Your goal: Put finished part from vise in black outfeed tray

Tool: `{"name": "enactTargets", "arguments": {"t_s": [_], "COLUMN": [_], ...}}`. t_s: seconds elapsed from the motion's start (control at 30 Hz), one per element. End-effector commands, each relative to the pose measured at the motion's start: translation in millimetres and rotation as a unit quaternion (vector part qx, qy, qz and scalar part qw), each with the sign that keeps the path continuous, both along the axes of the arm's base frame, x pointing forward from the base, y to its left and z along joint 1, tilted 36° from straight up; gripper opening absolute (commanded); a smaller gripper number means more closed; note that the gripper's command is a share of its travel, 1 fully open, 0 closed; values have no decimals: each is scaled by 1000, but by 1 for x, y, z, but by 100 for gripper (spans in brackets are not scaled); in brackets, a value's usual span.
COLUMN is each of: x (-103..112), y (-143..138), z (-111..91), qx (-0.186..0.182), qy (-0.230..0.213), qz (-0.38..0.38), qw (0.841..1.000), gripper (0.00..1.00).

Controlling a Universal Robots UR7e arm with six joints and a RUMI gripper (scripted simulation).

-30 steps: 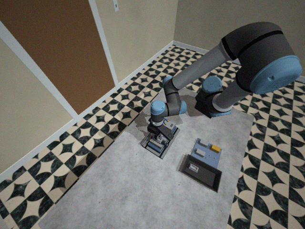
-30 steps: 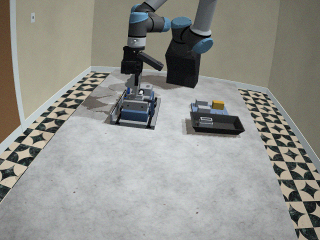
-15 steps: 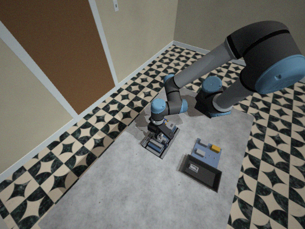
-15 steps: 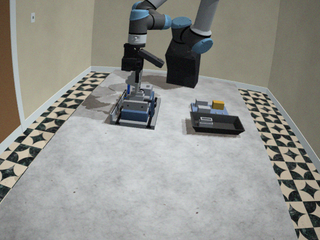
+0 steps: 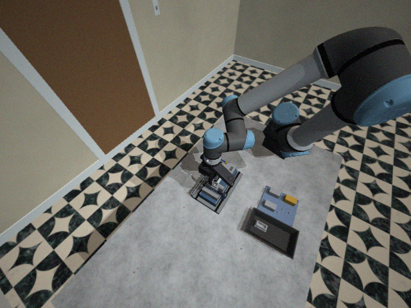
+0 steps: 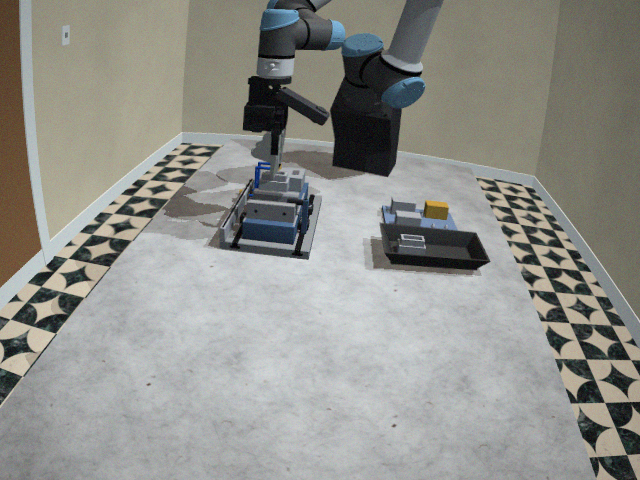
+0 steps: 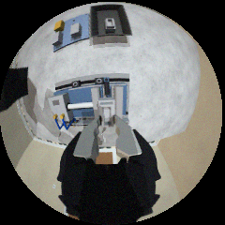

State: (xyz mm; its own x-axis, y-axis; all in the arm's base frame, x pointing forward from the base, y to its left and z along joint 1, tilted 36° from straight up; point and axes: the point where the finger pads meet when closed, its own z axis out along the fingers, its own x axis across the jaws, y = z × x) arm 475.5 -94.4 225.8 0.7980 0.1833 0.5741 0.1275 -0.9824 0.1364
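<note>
Pinching the small grey pocketed block (image 7: pixel 107 123), the black two-jaw gripper (image 7: pixel 107 136) stands over the blue vise (image 6: pixel 272 219); only the wrist view shows the grip.

Around the mottled grey table (image 6: pixel 310 351) the floor (image 6: pixel 594 330) runs in black-and-cream star tiles. On the table sit a blue-and-grey vise (image 6: pixel 273 219), a black outfeed tray (image 6: pixel 467 255) and – behind the tray – a pale blue plate (image 5: pixel 288 212) carrying 1 yellow block (image 6: pixel 436 209).

A mottled grey table (image 6: pixel 310 361) carries the vise (image 6: pixel 273 219) on its plate toward the left, the black outfeed tray (image 6: pixel 467 256) to the right with a blue fixture plate (image 6: pixel 448 222) just behind it, and the arm's dark pedestal (image 6: pixel 369 139) at the back.
</note>
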Motion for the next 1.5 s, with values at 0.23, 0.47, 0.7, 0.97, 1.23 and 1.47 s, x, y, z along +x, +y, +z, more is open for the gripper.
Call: {"name": "enactTargets", "arguments": {"t_s": [0.23, 0.47, 0.7, 0.97, 1.23, 1.47], "x": [-5, -5, -5, -6, -7, -8], "y": [-1, 0, 1, 6, 13, 25], "z": [10, 9, 9, 6, 5, 4], "qx": [0, 1, 0, 1, 1, 0], "qy": [-1, 0, 0, 1, 2, 2], "qz": [0, 0, 1, 2, 2, 3], "qw": [1000, 1000, 1000, 1000, 1000, 1000], "gripper": [0, 0, 0, 0, 0, 0]}}
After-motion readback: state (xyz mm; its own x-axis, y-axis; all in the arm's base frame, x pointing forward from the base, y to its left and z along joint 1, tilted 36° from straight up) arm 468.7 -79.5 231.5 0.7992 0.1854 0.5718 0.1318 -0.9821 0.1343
